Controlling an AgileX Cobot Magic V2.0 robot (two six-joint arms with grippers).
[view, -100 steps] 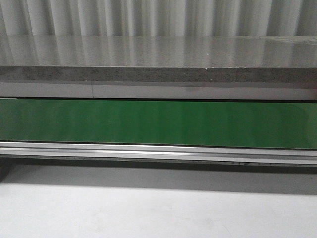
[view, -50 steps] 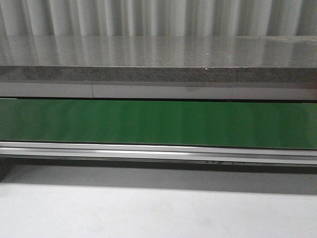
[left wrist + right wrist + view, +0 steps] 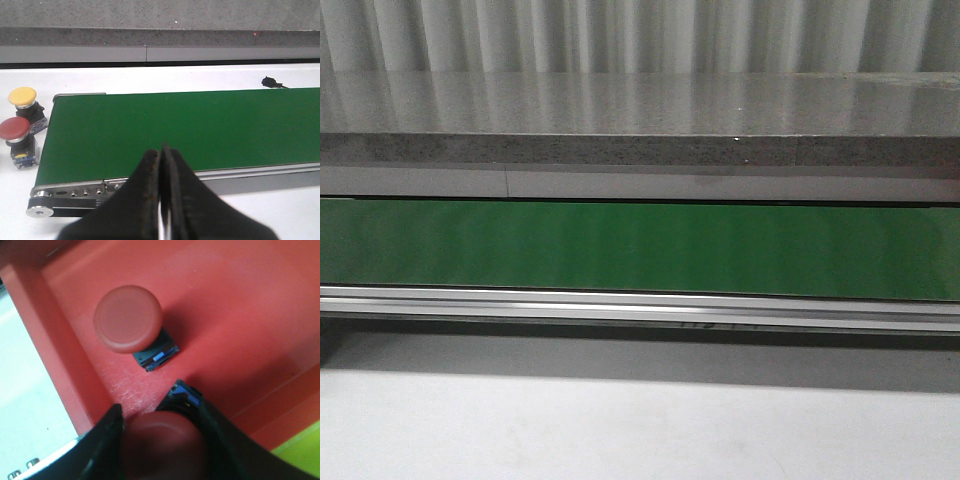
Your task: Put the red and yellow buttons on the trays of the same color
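Note:
In the right wrist view my right gripper [image 3: 157, 415] is shut on a red button [image 3: 162, 445], held just above the floor of the red tray [image 3: 240, 305]. A second red button [image 3: 128, 319] stands on that tray, a little apart from the held one. In the left wrist view my left gripper [image 3: 161, 149] is shut and empty, over the near rail of the green belt. A yellow button [image 3: 22, 97] and another red button [image 3: 14, 131] stand on the white table beside the belt's end. Neither gripper nor any button shows in the front view.
The green conveyor belt [image 3: 640, 245] runs across the front view, with a metal rail [image 3: 640, 305] before it and a grey stone ledge [image 3: 640, 150] behind. A yellow-green surface [image 3: 302, 452] borders the red tray. A small black connector [image 3: 271, 81] lies beyond the belt.
A small dark mark on the belt's front edge has shifted to the left. Nothing else in the front view differs.

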